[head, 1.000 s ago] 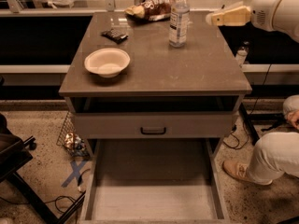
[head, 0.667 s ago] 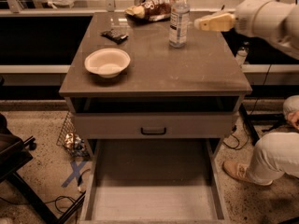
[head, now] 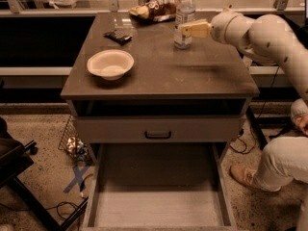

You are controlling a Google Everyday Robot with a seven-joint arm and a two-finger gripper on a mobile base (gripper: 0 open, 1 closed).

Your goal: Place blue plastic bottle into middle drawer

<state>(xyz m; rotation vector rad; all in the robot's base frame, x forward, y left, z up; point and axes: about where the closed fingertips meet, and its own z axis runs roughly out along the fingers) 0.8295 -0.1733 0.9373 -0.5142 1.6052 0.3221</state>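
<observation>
The blue plastic bottle (head: pixel 184 18) stands upright at the back right of the tabletop; it is clear, with a white cap and a pale label. My gripper (head: pixel 190 30) comes in from the right at label height, and its pale tip overlaps the bottle's right side. The bottle rests on the table. The middle drawer (head: pixel 156 207) is pulled out wide open below the table's front, and its pale floor is bare. Above it sits a closed flat drawer front with a small black handle (head: pixel 158 134).
A white bowl (head: pixel 110 64) sits on the table's left side and a small dark packet (head: pixel 118 36) behind it. A brown-and-white snack bag (head: pixel 156 8) lies just behind the bottle. A seated person's leg and shoe (head: pixel 281 162) are right of the drawer.
My arm has moved left across the table's right side, bringing the gripper from clear of the bottle up against it. The bottle has not moved.
</observation>
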